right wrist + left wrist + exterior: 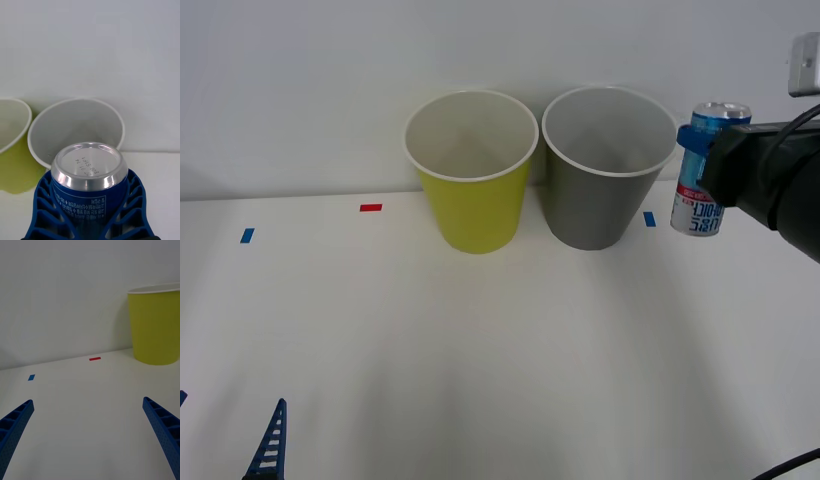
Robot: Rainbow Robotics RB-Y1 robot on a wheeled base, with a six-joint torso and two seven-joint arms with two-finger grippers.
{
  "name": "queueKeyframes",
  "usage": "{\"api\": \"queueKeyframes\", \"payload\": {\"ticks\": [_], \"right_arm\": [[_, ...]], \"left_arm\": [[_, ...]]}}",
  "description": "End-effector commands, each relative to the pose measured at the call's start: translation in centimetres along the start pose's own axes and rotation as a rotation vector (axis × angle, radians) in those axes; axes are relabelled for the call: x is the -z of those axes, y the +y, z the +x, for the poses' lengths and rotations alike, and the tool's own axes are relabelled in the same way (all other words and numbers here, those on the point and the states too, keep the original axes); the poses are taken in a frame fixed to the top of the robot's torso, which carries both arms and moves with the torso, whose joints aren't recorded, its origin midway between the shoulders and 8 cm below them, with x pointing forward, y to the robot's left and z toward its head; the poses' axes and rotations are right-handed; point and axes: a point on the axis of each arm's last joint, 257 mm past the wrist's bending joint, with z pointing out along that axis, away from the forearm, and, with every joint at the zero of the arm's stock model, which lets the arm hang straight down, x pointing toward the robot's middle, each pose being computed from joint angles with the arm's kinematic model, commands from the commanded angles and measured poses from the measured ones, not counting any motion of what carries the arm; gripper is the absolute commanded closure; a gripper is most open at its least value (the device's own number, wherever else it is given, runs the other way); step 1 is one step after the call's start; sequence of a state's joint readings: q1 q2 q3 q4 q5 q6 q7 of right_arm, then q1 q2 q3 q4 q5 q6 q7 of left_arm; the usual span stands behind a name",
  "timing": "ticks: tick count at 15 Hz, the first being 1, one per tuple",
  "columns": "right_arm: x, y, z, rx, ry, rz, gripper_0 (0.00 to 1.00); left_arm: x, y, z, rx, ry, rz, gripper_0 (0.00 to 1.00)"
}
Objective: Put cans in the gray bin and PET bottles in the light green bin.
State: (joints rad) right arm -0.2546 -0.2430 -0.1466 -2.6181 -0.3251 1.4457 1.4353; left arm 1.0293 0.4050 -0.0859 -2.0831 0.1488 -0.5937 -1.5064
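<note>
The white desk (500, 360) carries two bins at its far edge: the light green bin (473, 205) on the left, the gray bin (595, 200) just beside it. Small tape marks (370, 207) are stuck around.

Lab: tape-marked white table (480, 340)

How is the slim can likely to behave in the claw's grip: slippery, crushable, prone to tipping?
The can is tall and narrow, so it would probably tip easily if set down carelessly. Its smooth printed wall looks slippery, though the right claw has ribbed fingers wrapping both sides. It looks like thin metal, and may dent under a hard squeeze.
</note>
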Motion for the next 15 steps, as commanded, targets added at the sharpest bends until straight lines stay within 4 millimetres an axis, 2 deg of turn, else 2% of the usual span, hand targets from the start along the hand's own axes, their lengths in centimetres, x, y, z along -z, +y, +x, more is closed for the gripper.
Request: {"api": "queueKeyframes", "payload": {"ticks": [1,4,7,10,13,15], "right_arm": [[-0.9,0.7,-3.8,0.02,-0.1,-0.04,1.0],[-3.2,0.6,-5.5,0.002,-0.136,-0.089,1.0],[-5.6,0.8,-5.8,0.022,-0.16,-0.115,1.0],[-7.4,1.3,-6.5,0.018,-0.198,-0.165,1.0],[-8.7,0.6,-7.5,0.069,-0.248,-0.166,1.0],[-9.9,0.8,-8.0,0.022,-0.277,-0.202,1.0]], "left_arm": [[0.0,0.0,0.0,0.0,0.0,0.0,0.0],[0.0,0.0,0.0,0.0,0.0,0.0,0.0],[0.0,0.0,0.0,0.0,0.0,0.0,0.0],[0.0,0.0,0.0,0.0,0.0,0.0,0.0],[0.0,0.0,0.0,0.0,0.0,0.0,0.0],[0.0,0.0,0.0,0.0,0.0,0.0,0.0]]}}
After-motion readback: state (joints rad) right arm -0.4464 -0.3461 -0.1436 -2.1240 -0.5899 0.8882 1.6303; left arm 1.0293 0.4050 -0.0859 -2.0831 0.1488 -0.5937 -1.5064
